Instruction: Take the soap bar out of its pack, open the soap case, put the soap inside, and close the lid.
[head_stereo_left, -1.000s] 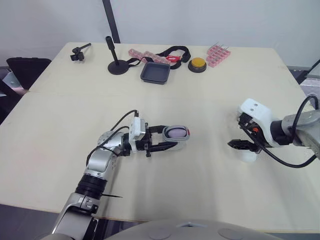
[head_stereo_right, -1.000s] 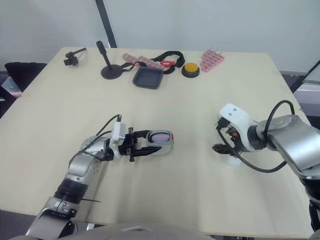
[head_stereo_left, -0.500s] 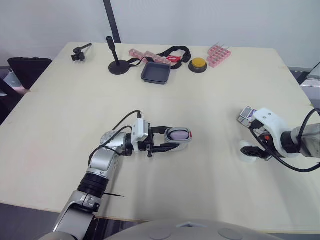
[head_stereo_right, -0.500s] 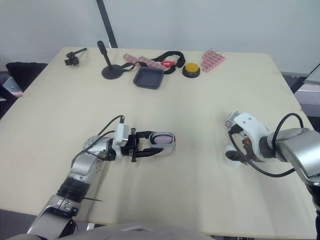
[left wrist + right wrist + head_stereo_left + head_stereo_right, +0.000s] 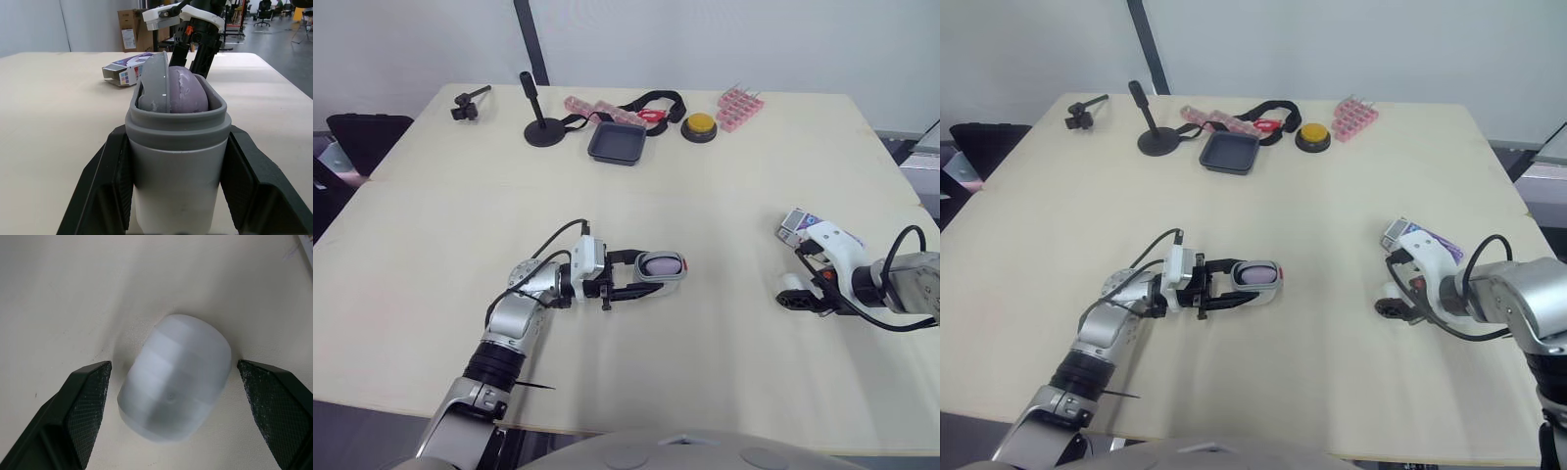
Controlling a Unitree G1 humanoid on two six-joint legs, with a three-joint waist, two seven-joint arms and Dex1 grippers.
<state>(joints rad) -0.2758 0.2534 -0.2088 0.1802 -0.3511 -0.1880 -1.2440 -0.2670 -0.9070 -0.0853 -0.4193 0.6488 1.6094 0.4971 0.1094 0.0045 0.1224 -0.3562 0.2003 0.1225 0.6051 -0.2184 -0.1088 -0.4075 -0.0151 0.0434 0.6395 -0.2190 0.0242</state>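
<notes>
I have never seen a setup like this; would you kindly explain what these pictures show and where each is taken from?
This is a humanoid robot with two arms, each ending in a two-fingered gripper. The wide pictures come from cameras in its head, looking down on a table; the close ones come from its wrists. The left gripper holds an open grey soap case with purple soap inside. The right gripper is open, straddling the translucent lid lying on the table. The soap pack lies nearby; a black tray sits at the far edge.

Beige table point(image 5: 724, 196): white lid point(image 5: 176, 396), soap pack point(image 5: 121, 74) near right edge; black tray point(image 5: 618, 143), yellow button point(image 5: 701, 125) (far side).
</notes>
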